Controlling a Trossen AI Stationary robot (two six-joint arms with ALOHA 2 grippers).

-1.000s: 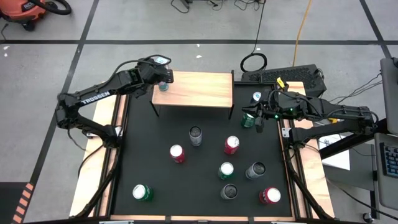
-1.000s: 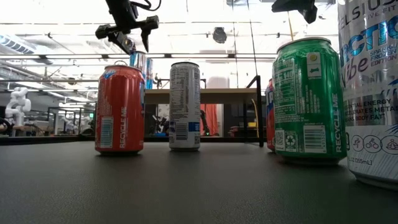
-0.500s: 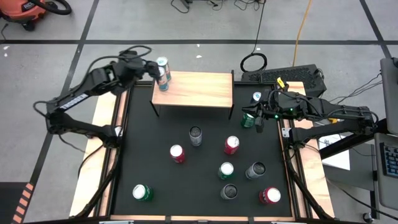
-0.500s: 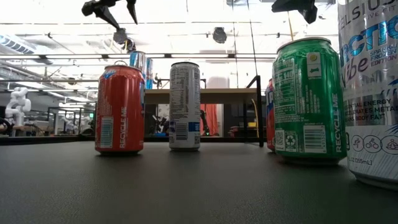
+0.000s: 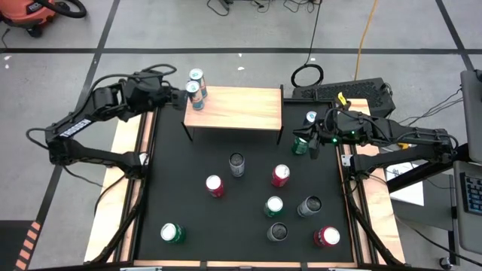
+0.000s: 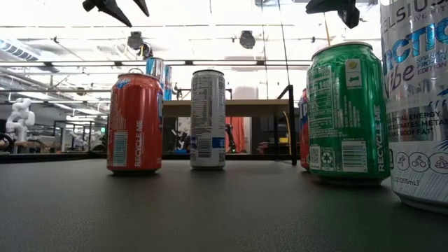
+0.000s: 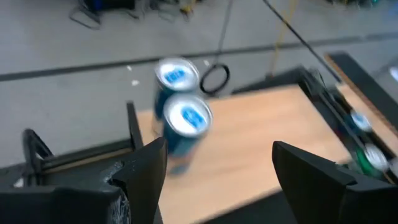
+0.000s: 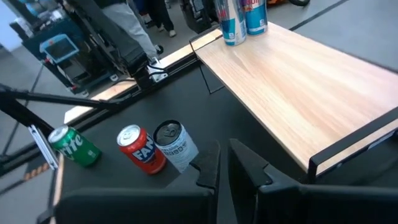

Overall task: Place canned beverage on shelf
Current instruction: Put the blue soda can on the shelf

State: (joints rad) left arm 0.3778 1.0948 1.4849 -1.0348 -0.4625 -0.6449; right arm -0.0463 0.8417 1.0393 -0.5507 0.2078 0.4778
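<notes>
The small rectangular light-wood shelf on thin black legs [image 5: 233, 107] stands at the far edge of the large black tabletop [image 5: 188, 211], and two slim blue-and-silver beverage cans [image 5: 195, 84] stand upright, side by side and apparently touching, on its far left corner. The left gripper [image 5: 179, 93] hangs just off that corner, beside the cans, its two dark fingers [image 7: 149, 171] spread wide and holding nothing; in its wrist view the blue can tops [image 7: 186, 115] show between the fingers but farther off. The right gripper [image 5: 307, 143] waits near the shelf's right end, above a green can [image 5: 300, 145], with its fingers pressed together and empty; whether it touches that can is hard to tell from above. Loose cans stand upright across the tabletop in front of the shelf: a silver can with a dark top [image 5: 236, 163], two red cans [image 5: 215, 185] [image 5: 280, 175], a green can [image 5: 273, 205], a grey can [image 5: 309, 205], a dark can [image 5: 277, 231], a red can near the right corner [image 5: 327, 236] and a green can near the left corner [image 5: 172, 232].
</notes>
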